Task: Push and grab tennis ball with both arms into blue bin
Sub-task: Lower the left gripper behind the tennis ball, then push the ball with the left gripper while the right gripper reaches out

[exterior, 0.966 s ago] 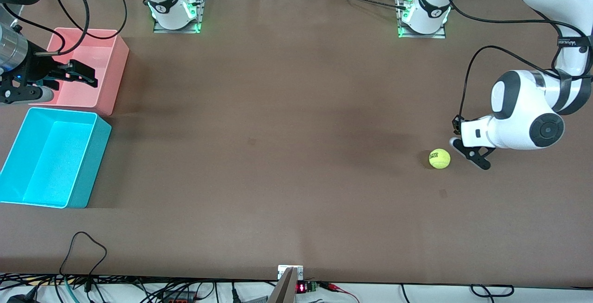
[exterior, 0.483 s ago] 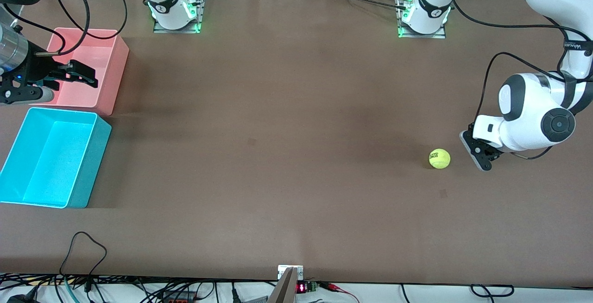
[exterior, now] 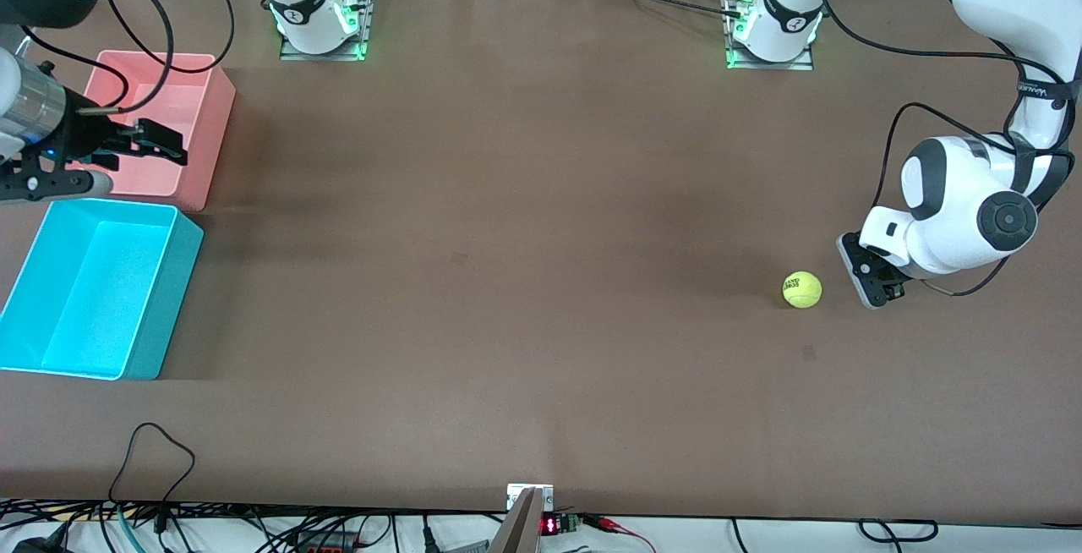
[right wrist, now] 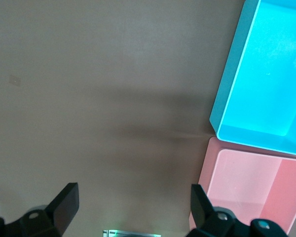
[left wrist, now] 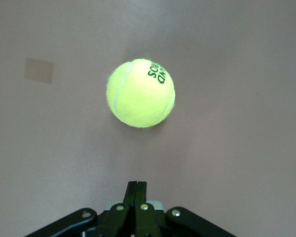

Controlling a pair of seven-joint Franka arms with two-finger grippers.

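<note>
The tennis ball [exterior: 802, 289] lies on the brown table toward the left arm's end. It fills the middle of the left wrist view [left wrist: 140, 93], lettering up. My left gripper [exterior: 858, 278] is low over the table beside the ball, a short gap away. Its fingers are shut and empty, pointing at the ball [left wrist: 136, 185]. The blue bin [exterior: 165, 299] stands empty at the right arm's end and also shows in the right wrist view [right wrist: 227, 98]. My right gripper [exterior: 161, 147] hangs open and empty over the pink bin's edge [right wrist: 133, 207].
A pink-red bin [exterior: 207, 139] stands touching the blue bin, farther from the front camera; its rim shows in the right wrist view [right wrist: 207, 168]. A small darker patch [exterior: 809, 353] marks the table near the ball. Cables run along the table's near edge.
My left wrist has turned and drawn back a little from the ball toward the left arm's end. The ball has not moved. My right gripper has shifted slightly over the pink bin.
</note>
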